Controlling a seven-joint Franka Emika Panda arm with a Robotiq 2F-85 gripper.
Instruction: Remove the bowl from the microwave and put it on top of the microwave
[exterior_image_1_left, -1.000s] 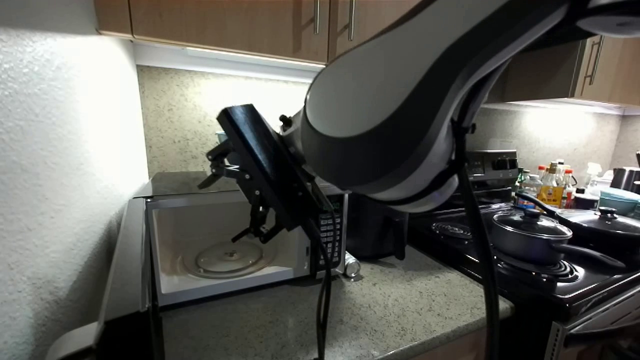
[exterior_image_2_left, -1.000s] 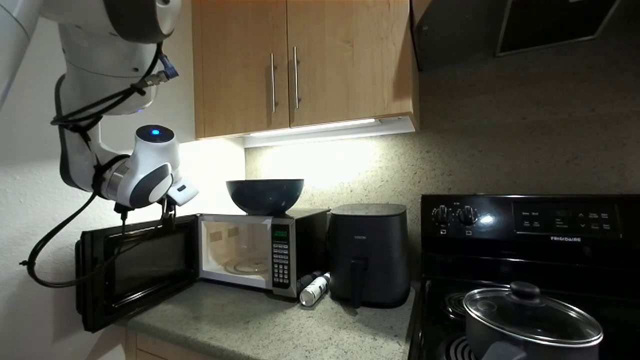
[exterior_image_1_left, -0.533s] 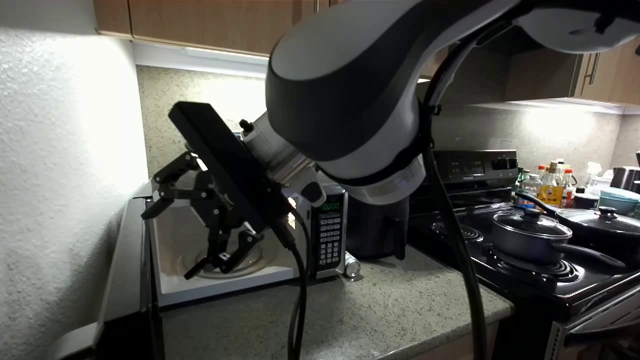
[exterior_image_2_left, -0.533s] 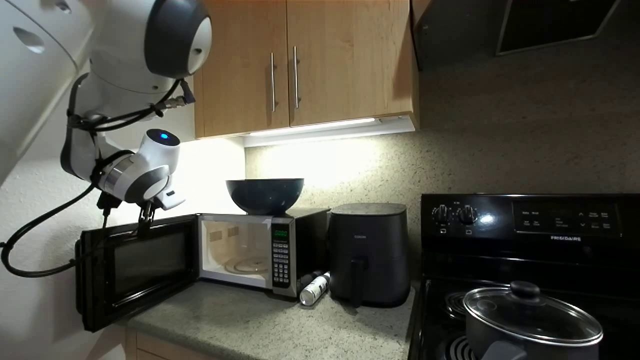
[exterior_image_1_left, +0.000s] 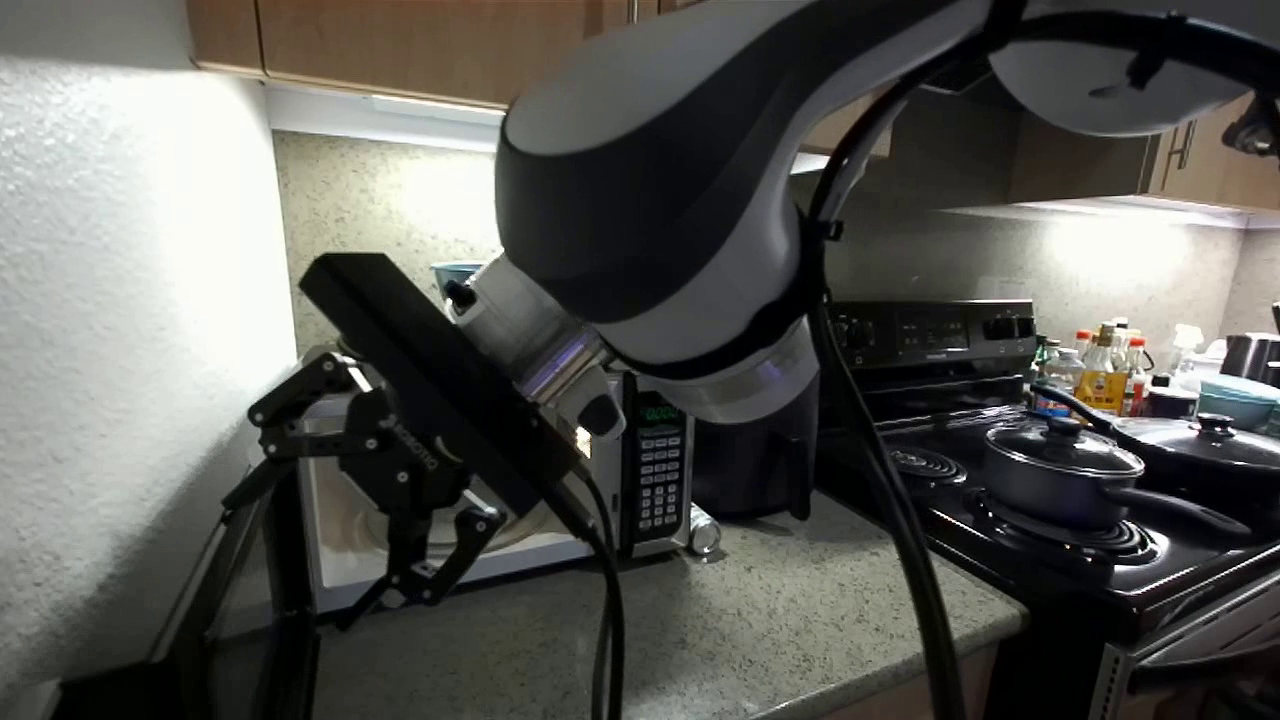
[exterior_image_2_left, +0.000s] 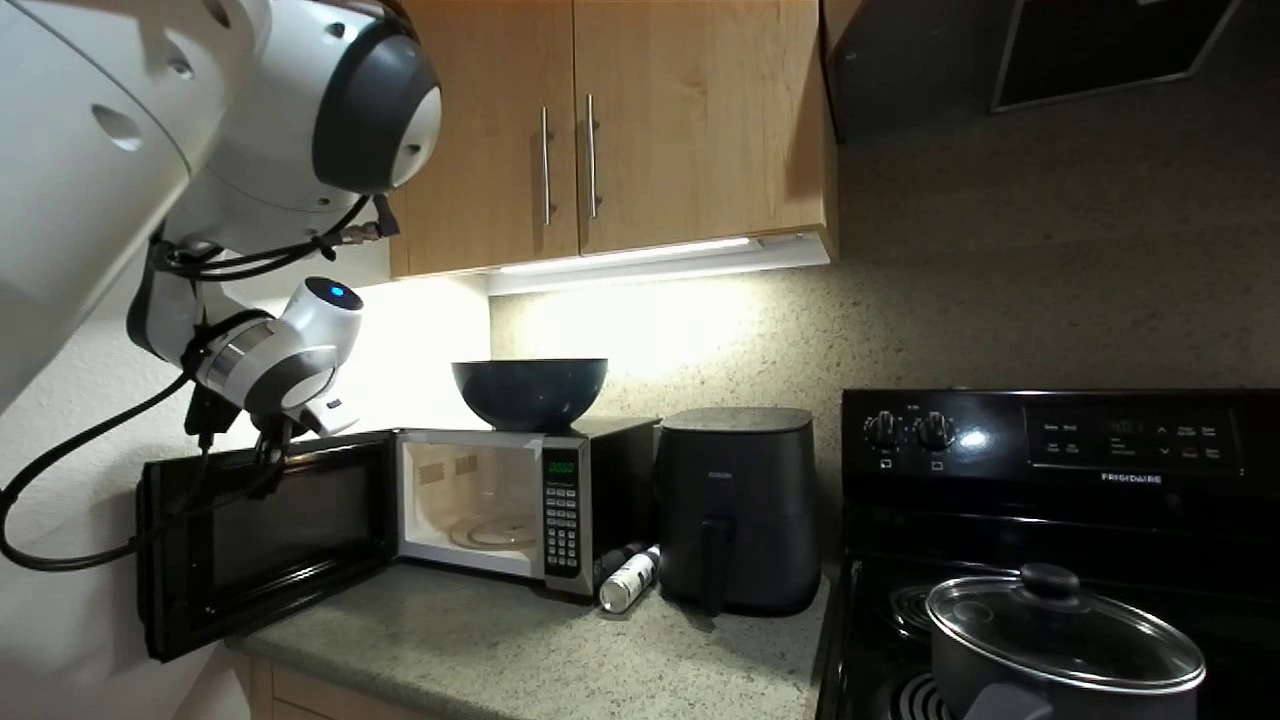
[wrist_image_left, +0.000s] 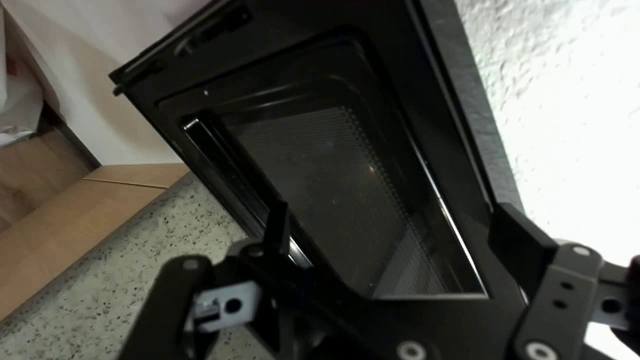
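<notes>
Bowl (exterior_image_2_left: 530, 395) upright on top of the microwave (exterior_image_2_left: 625, 485)

Wood cabinets (exterior_image_2_left: 690, 130) overhead. Stove (exterior_image_2_left: 950, 510) past the end of the counter (exterior_image_2_left: 450, 640). Robot arm (exterior_image_1_left: 660, 230) slants across the foreground, hiding most of the bowl in an exterior view. Microwave stands open, glass turntable (exterior_image_2_left: 500, 532) in its chamber. Its door (exterior_image_2_left: 310, 530) juts out near the wall (exterior_image_1_left: 130, 350), in the way on that side. Black boxy appliance (exterior_image_2_left: 770, 500) just beside the microwave, on the counter. Bowl itself: dark, glossy, deep; its inside is hidden. Lidded pan (exterior_image_1_left: 1215, 450) and lidded pot (exterior_image_1_left: 1050, 490) on the stove; contents not clear. Gripper (wrist_image_left: 398, 232): fingers (wrist_image_left: 522, 245) spread well apart, released; in the wrist view the door's inner face fills the gap between them, and whether a fingertip touches it I cannot tell. Bottles (exterior_image_1_left: 1100, 385) clustered beyond the stove. Pale cylindrical container (exterior_image_2_left: 630, 580) lies on its side on the counter, between microwave and appliance.
</notes>
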